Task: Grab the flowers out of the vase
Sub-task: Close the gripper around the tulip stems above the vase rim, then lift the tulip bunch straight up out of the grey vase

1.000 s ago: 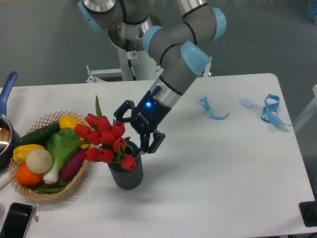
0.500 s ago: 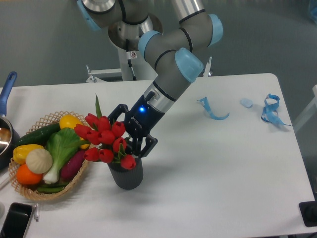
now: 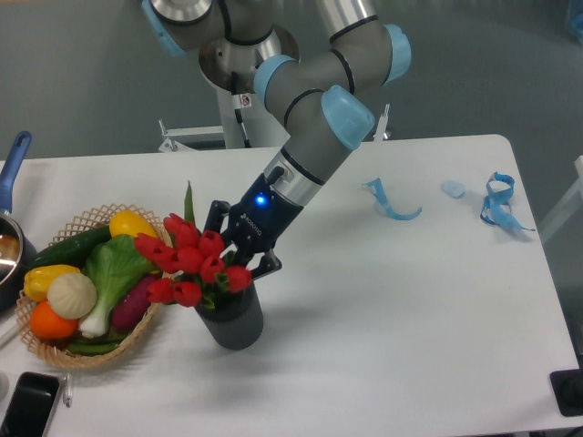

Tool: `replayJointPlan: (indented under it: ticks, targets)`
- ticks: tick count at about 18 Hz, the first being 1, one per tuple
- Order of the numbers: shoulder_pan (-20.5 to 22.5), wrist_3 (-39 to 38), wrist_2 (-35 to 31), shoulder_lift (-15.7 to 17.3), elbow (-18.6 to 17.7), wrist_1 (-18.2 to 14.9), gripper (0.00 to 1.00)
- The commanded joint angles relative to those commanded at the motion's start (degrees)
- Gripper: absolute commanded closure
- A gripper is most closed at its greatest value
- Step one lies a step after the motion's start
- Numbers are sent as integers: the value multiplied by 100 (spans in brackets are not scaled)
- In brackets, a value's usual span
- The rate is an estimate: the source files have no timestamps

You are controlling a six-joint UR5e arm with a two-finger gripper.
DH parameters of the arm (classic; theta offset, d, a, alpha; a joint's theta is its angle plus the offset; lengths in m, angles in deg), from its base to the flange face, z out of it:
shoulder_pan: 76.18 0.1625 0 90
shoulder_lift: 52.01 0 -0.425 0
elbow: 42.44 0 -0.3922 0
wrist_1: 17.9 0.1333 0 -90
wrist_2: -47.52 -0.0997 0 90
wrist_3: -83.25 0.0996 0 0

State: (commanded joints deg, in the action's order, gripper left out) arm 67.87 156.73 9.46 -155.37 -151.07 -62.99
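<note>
The vase (image 3: 230, 320) left of the tabletop's middle holds the flowers (image 3: 193, 259). The wicker basket (image 3: 55, 350) at the left edge contains toy vegetables (image 3: 91, 278). The gripper (image 3: 235, 257) is narrowed about the bunch; firm contact cannot be confirmed.

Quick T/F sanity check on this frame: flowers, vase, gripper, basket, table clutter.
1. The flowers are in the vase. True.
2. The gripper is far from the bunch, over the right table edge. False: it is right at the bunch, above the vase mouth.
3. The vase lies tipped over. False: it stands upright.
4. The wicker basket is left of the vase. True.
5. Blue strips lie on the table's right part. True.
</note>
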Motion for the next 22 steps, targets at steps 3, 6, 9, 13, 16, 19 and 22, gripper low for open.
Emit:
replayJointPlan:
  ticks: [3,6,9,13,16,19,22]
  targets:
    - [17,0,0,9,-9,0,68]
    - [70,-18,52,53,-9,0,67]
    - [158,-131,88,219,0,-9,66]
    - [264,-430,158,439,26,-9,66]
    - [264,-921,281,475,175,-9,66]
    - [351,-1221,403,580,246,-9,66]
    - [378,-1633,624,694,237,-9,66]
